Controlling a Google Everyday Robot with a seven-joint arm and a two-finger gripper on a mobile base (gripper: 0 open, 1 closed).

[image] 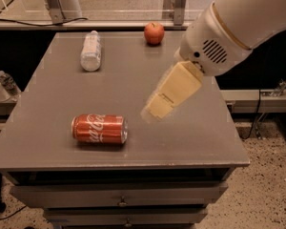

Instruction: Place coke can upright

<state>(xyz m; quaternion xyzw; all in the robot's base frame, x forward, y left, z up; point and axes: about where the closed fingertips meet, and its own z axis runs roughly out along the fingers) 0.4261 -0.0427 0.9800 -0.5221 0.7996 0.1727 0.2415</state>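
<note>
Coke can (99, 129) lies on its side on the desk (200, 142); the pincer (155, 109) hangs near it, not touching; open or closed, I cannot tell.

The coke can (99, 129) is thin red metal, glossy, with a pale highlight along its side. It lies on the table (47, 151), whose grey top is smooth and matt with only a dull sheen. I cannot tell if this is painted metal or laminate. The gripper (152, 111) hangs above the table, to the right of the can. It looks like cream plastic, matt. The arm housing (238, 27) is white plastic, smooth, slightly shiny. The bottle (91, 51) is clear plastic; the apple (154, 33) has shiny skin. The floor (271, 190) looks speckled and rough.
</note>
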